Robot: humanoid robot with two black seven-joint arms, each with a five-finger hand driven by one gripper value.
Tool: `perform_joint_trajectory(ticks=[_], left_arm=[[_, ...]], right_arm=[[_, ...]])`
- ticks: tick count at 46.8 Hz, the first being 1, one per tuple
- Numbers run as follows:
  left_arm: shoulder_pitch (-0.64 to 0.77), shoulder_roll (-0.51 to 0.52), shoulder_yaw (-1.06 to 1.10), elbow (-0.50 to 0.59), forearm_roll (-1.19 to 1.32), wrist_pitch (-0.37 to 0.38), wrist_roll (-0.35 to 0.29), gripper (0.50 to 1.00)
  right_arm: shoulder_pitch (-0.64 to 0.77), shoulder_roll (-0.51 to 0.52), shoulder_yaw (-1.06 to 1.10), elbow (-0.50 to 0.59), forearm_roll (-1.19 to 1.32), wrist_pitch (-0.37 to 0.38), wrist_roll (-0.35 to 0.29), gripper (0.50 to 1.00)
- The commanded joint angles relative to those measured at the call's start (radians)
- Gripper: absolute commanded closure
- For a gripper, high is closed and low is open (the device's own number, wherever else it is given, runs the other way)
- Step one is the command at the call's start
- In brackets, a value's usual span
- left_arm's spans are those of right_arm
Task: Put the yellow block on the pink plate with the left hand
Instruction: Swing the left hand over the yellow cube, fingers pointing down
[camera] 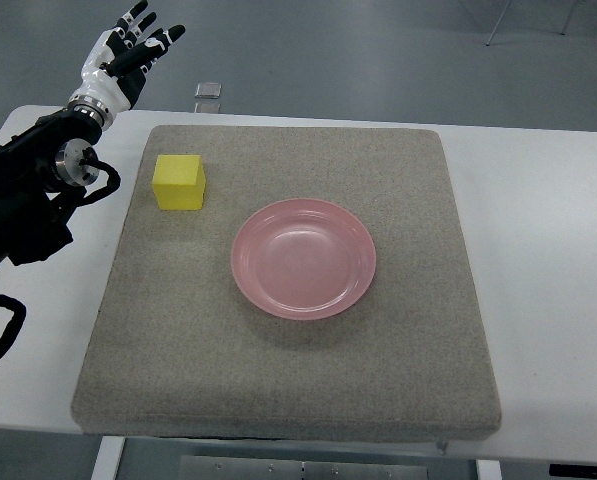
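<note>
A yellow block [179, 182] sits on the grey mat [398, 380] near its far left corner. The pink plate [304, 258] lies in the middle of the mat, with nothing on it, to the right of the block and a little nearer. My left hand [133, 48] is raised beyond the table's far left corner, up and to the left of the block, its fingers spread and holding nothing. The black left arm runs in from the left edge. No right arm shows.
The mat lies on a white table [548, 230]. A small clear object [208, 91] lies on the floor just past the far edge. Black cable loops [3, 330] hang at the left edge.
</note>
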Motion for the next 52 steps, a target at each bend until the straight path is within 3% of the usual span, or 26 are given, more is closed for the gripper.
perform_joint_trajectory(ticks=[1,14,38,52], left_arm=[[-0.016,0.008,0.061,-0.019,0.001,-0.009,0.0,0.51],[-0.069,0.058,0.282,-0.051,0.032,-0.009,0.009,0.51],[-0.167,0.107,0.485,-0.098,0.454,-0.018,0.024,0.512],[-0.292,0.215,0.627,-0.276,0.685,-0.069,0.024,0.516]], right_arm=[[0.0,0.0,0.0,0.0,0.0,0.0,0.0,0.576],[0.0,0.0,0.0,0.0,0.0,0.0,0.0,0.576],[0.0,0.0,0.0,0.0,0.0,0.0,0.0,0.576],[0.0,0.0,0.0,0.0,0.0,0.0,0.0,0.576]])
